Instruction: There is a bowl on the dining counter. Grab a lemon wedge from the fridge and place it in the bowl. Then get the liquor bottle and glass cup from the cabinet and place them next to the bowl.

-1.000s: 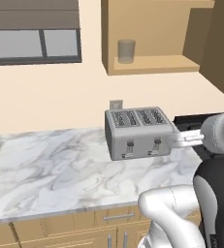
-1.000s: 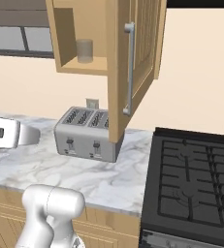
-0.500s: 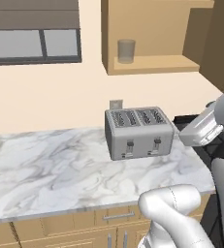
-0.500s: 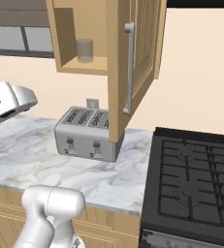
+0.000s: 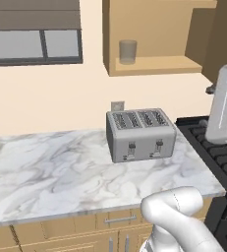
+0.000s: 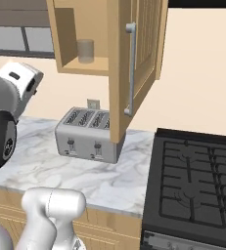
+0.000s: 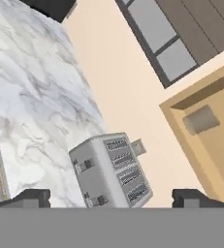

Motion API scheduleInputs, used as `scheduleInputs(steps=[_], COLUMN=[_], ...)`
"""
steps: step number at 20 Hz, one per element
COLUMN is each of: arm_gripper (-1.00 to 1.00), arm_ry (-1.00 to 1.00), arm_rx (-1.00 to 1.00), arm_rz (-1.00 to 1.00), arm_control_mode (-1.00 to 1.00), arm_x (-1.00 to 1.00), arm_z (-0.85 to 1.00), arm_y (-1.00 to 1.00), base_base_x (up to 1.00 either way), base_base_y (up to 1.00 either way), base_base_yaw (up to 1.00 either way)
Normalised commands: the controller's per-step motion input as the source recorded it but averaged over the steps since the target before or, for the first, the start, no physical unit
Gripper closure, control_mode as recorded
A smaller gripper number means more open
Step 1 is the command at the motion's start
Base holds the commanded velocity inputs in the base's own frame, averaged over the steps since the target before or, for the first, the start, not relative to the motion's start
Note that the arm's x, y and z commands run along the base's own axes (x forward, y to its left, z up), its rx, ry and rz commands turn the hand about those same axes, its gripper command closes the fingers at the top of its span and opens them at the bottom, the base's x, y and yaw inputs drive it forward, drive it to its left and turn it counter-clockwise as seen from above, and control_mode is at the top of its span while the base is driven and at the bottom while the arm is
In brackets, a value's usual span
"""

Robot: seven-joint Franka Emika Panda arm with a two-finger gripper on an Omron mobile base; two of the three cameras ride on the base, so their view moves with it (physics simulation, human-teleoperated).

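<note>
Rising along the right edge of the left base view, my arm point(image 5: 222, 106) is standing nearly upright beside the open cabinet point(image 5: 154, 64), whose shelf is carrying the glass cup point(image 5: 127, 51). Below it, a silver toaster point(image 5: 140, 134) is sitting on the marbled worktop point(image 5: 51, 167), next to a black stove point(image 5: 211, 147).

Showing from the right base view, my forearm point(image 6: 21, 85) is angling upward at the left, short of the cup on the shelf, with the cabinet door swung open.

Looking through the hand view, my jaws point(image 7: 112, 197) are spread wide and holding nothing, rolled sideways, framing the toaster, with the cup at the right.
</note>
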Motion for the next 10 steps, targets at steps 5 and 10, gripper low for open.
scheduleInputs(steps=[5,10], arm_gripper=[-1.00,-1.00], arm_ry=[-0.10,-0.12], arm_rx=[-0.31,-0.35], arm_rz=[0.33,0.22], arm_control_mode=[-1.00,-1.00], arm_x=[0.62,0.58], arm_z=[0.05,0.09], arm_y=[0.00,0.04], base_base_x=[0.00,0.00], base_base_y=[0.00,0.00], base_base_yaw=[0.00,0.00])
